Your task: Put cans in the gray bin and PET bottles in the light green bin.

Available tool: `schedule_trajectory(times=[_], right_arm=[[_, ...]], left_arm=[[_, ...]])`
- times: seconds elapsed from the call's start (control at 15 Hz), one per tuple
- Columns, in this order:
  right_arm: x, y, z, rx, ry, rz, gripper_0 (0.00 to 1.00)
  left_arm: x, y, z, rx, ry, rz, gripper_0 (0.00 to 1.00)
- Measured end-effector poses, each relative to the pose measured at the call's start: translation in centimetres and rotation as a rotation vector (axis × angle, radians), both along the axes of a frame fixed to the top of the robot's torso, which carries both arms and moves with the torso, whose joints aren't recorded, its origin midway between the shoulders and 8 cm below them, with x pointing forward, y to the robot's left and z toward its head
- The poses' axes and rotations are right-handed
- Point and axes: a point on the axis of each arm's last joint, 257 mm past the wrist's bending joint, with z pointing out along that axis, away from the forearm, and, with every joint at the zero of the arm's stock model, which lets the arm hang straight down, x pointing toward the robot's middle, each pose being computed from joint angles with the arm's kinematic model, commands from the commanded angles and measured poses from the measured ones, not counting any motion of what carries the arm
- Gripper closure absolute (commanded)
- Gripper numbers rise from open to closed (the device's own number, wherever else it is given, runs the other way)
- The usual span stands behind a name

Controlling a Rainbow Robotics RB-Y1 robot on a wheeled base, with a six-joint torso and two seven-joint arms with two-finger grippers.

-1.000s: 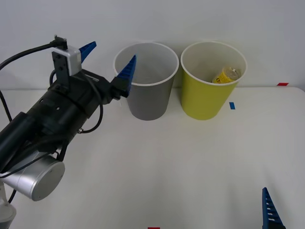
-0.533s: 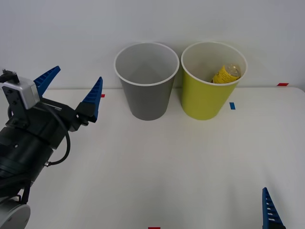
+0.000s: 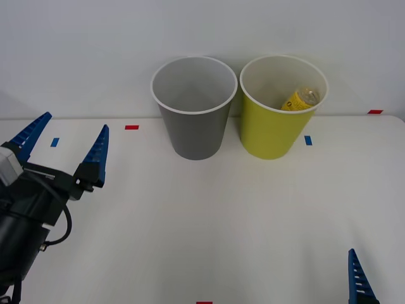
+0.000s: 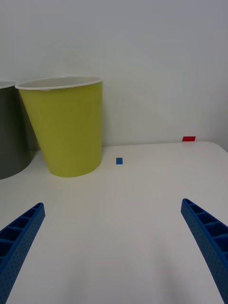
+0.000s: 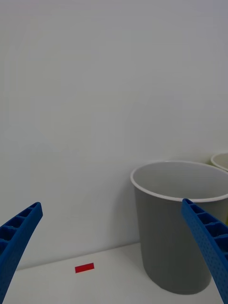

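The gray bin [image 3: 194, 107] and the light green bin [image 3: 282, 106] stand side by side at the back of the white table [image 3: 215, 215]. A PET bottle [image 3: 300, 99] with a yellow label lies inside the light green bin, leaning on its far right wall. My left gripper [image 3: 65, 149] hovers open and empty at the table's left, well short of the gray bin [image 5: 176, 223]. My right gripper [image 4: 111, 247] is open near the front right, one fingertip [image 3: 355, 272] showing in the front view, facing the light green bin [image 4: 64, 126].
Small red tape marks [image 3: 131, 127] and blue tape marks [image 3: 308, 140] lie on the table. A white wall rises just behind the bins. The broad table surface in front of the bins is open.
My left arm has pulled back from beside the gray bin toward the front left, its gripper staying open and empty. The bottle in the green bin shifted slightly. The right gripper has not moved.
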Motion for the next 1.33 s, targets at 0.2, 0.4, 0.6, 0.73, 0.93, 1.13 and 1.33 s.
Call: schedule_trajectory(times=[0.2,0.4,0.6,0.73,0.93,1.13,1.33], right_arm=[[0.0,0.0,0.0,0.000,0.000,0.000,0.00],[0.0,0.0,0.0,0.000,0.000,0.000,0.00],[0.0,0.0,0.0,0.000,0.000,0.000,0.00],[0.0,0.0,0.0,0.000,0.000,0.000,0.00],[0.0,0.0,0.0,0.000,0.000,0.000,0.00],[0.0,0.0,0.0,0.000,0.000,0.000,0.00],[0.0,0.0,0.0,0.000,0.000,0.000,0.00]], left_arm=[[-3.0,2.4,-3.3,-0.014,0.017,0.039,0.00],[-6.1,3.3,-6.6,-0.021,0.066,0.059,0.00],[-7.7,4.0,-8.8,-0.018,0.130,0.081,0.00],[-8.9,4.5,-10.3,-0.017,0.177,0.099,0.00],[-10.7,5.3,-12.0,-0.020,0.234,0.128,0.00],[-12.0,6.2,-13.0,-0.021,0.268,0.164,0.00],[-13.2,6.9,-14.0,-0.025,0.301,0.199,0.00]])
